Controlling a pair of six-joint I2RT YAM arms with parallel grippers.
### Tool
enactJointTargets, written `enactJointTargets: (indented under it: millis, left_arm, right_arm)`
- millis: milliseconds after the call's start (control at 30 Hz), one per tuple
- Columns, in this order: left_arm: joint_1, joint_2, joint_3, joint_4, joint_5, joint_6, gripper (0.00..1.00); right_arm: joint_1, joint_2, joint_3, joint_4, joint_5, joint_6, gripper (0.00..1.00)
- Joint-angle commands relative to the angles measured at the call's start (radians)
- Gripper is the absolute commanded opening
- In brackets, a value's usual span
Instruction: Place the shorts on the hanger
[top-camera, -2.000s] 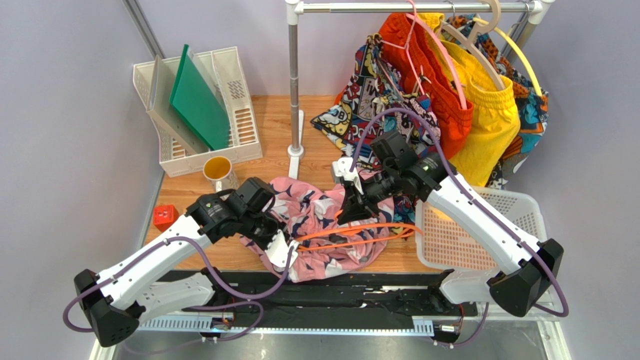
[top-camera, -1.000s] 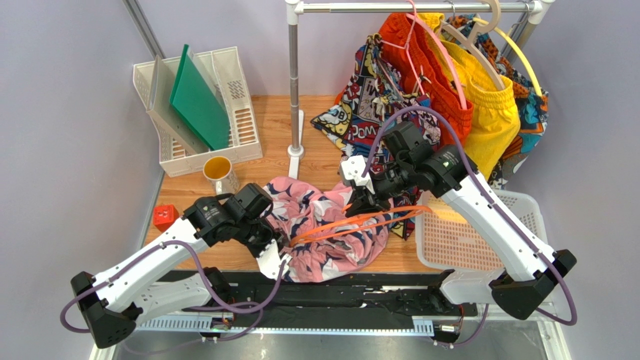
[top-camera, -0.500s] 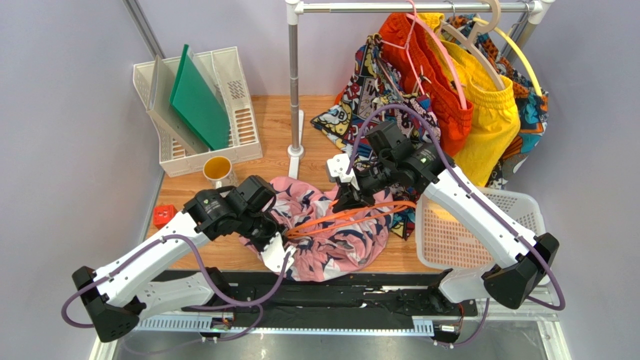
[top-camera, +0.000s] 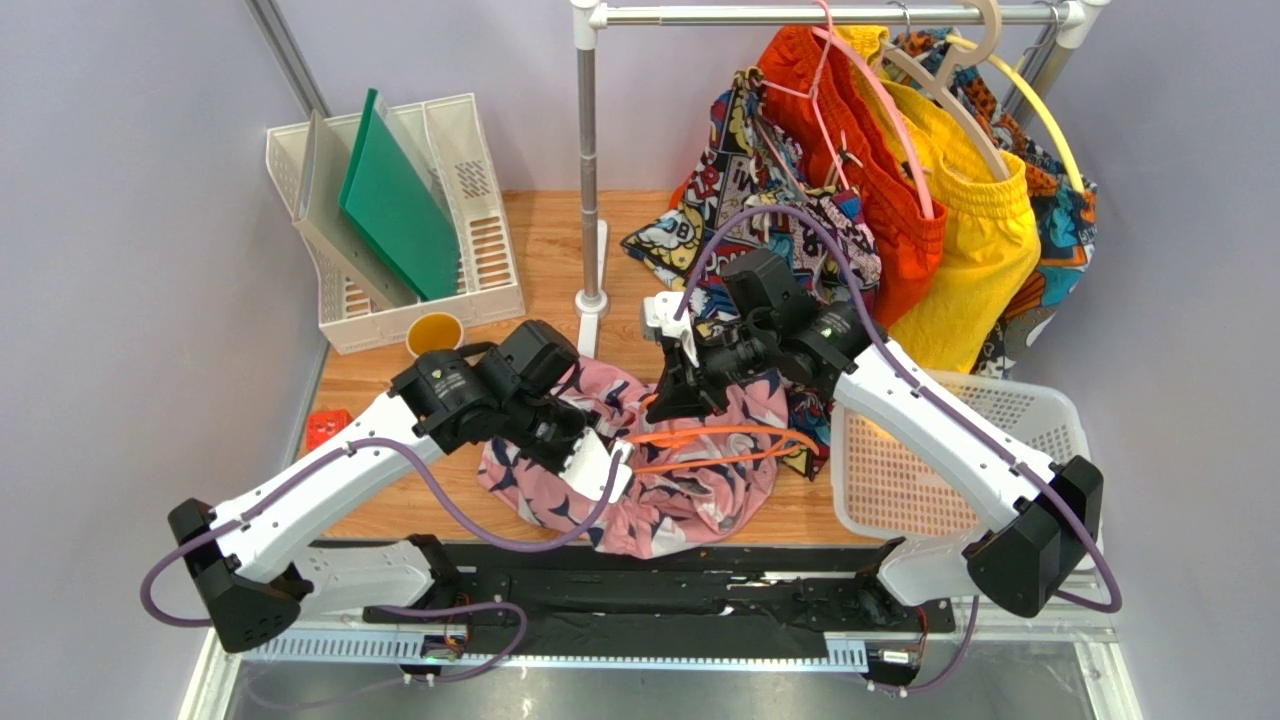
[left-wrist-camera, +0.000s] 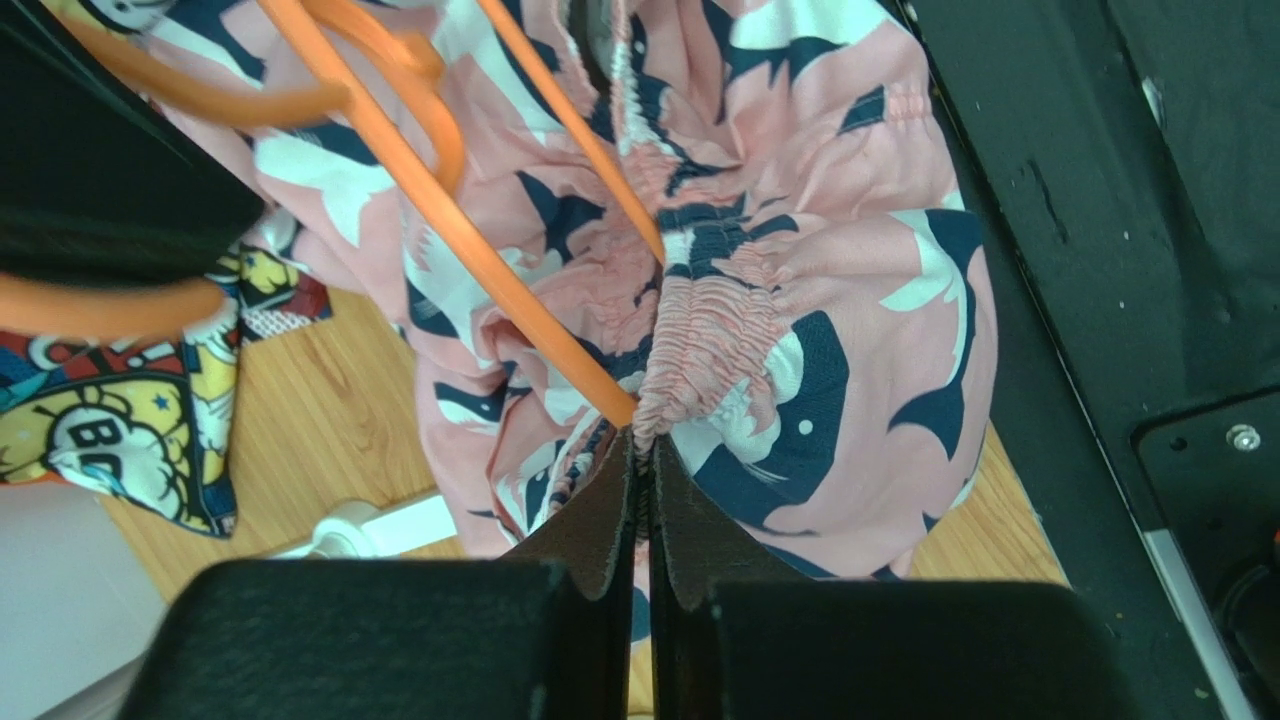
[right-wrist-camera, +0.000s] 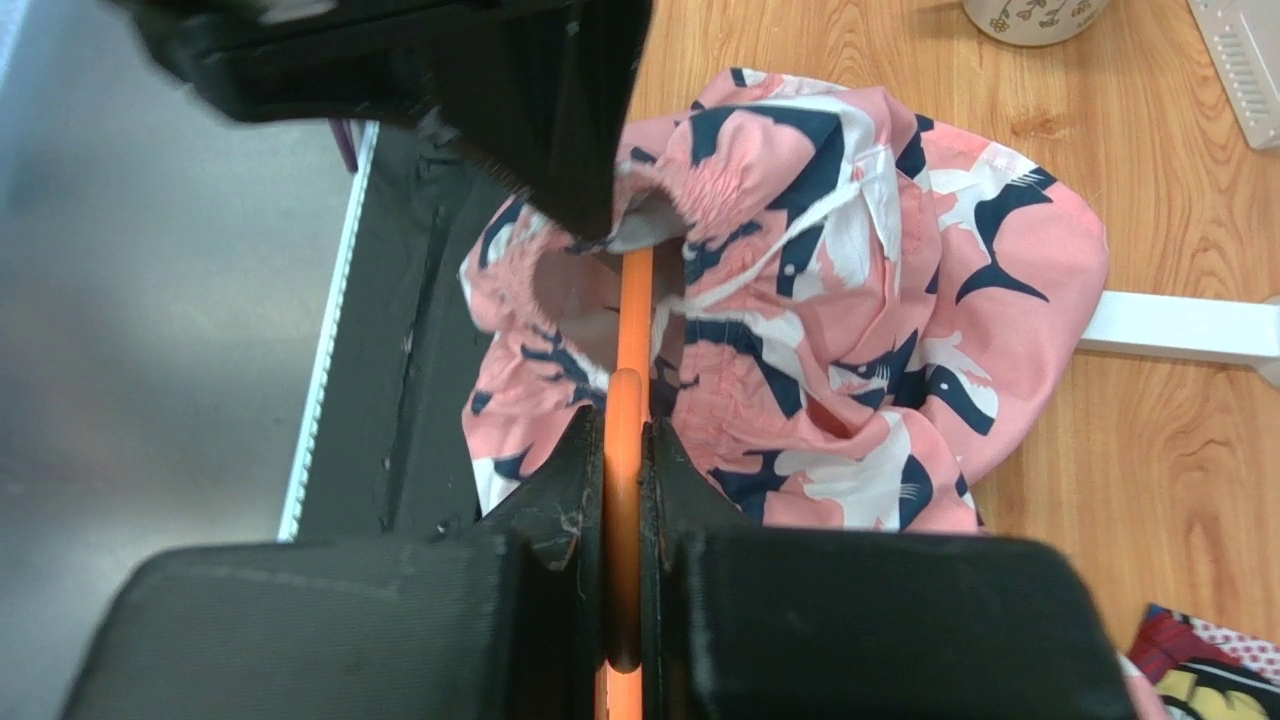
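The pink shark-print shorts lie bunched near the table's front edge. My left gripper is shut on their elastic waistband and holds it up. My right gripper is shut on a bar of the orange hanger, which lies across the shorts. In the right wrist view the hanger bar runs from my jaws into the open waistband of the shorts. In the left wrist view two hanger bars pass over the pink fabric and one ends at my fingertips.
A clothes rail at the back carries comic-print, orange and yellow shorts. A white basket stands at the right. A white file rack with a green board, a mug and a red block are at the left.
My left gripper has lifted and moved right with the waistband. My right gripper has moved left and back with the hanger, its bar now reaching into the waistband opening.
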Motion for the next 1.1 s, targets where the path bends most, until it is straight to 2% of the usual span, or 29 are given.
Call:
enactJointTargets:
  millis: [0, 67, 100, 133, 167, 200, 233, 300, 367, 533, 667, 800, 933, 1000, 1067]
  left_arm:
    - [-0.053, 0.020, 0.075, 0.022, 0.022, -0.095, 0.00]
    - [-0.082, 0.029, 0.090, 0.011, 0.015, -0.132, 0.01]
    - [-0.082, 0.035, 0.112, -0.013, 0.019, -0.177, 0.07]
    - [-0.077, 0.044, 0.123, -0.023, 0.007, -0.210, 0.22]
    - [-0.064, 0.046, 0.129, -0.033, 0.010, -0.242, 0.30]
    - [-0.039, 0.045, 0.141, -0.079, 0.075, -0.262, 0.40]
    - [-0.006, 0.040, 0.141, -0.093, 0.114, -0.270, 0.62]
    - [0.109, 0.008, 0.131, -0.107, 0.180, -0.291, 0.70]
    - [0.175, -0.018, 0.097, -0.095, 0.213, -0.317, 0.72]
    - [0.194, -0.038, -0.003, -0.044, 0.183, -0.400, 0.72]
    - [0.271, -0.029, -0.086, 0.011, 0.209, -0.463, 0.72]
    - [0.279, -0.034, -0.148, 0.048, 0.153, -0.474, 0.68]
    - [0.277, -0.066, -0.221, 0.138, 0.146, -0.514, 0.69]
    - [0.277, -0.045, -0.224, 0.151, 0.183, -0.523, 0.63]
    - [0.277, -0.026, -0.207, 0.154, 0.237, -0.538, 0.50]
  right_arm:
    - [0.004, 0.008, -0.007, 0.171, -0.006, 0.160, 0.00]
    - [0.001, 0.007, -0.011, 0.192, -0.022, 0.186, 0.00]
    - [0.002, 0.002, -0.014, 0.192, -0.029, 0.186, 0.00]
    - [-0.001, -0.009, -0.022, 0.194, -0.032, 0.186, 0.00]
    - [-0.001, -0.016, -0.028, 0.194, -0.035, 0.188, 0.00]
    - [-0.007, -0.025, -0.036, 0.197, -0.038, 0.188, 0.00]
    - [-0.011, -0.033, -0.045, 0.203, -0.041, 0.186, 0.00]
    - [-0.010, -0.059, -0.074, 0.212, -0.047, 0.180, 0.00]
    - [-0.011, -0.075, -0.091, 0.221, -0.056, 0.177, 0.00]
    - [-0.011, -0.075, -0.097, 0.237, -0.081, 0.179, 0.00]
    - [-0.011, -0.075, -0.102, 0.237, -0.088, 0.176, 0.00]
    - [-0.007, -0.069, -0.108, 0.240, -0.093, 0.168, 0.00]
    - [-0.002, -0.061, -0.117, 0.253, -0.096, 0.176, 0.00]
    - [0.001, -0.059, -0.122, 0.275, -0.096, 0.186, 0.00]
    - [0.006, -0.058, -0.126, 0.301, -0.096, 0.209, 0.00]
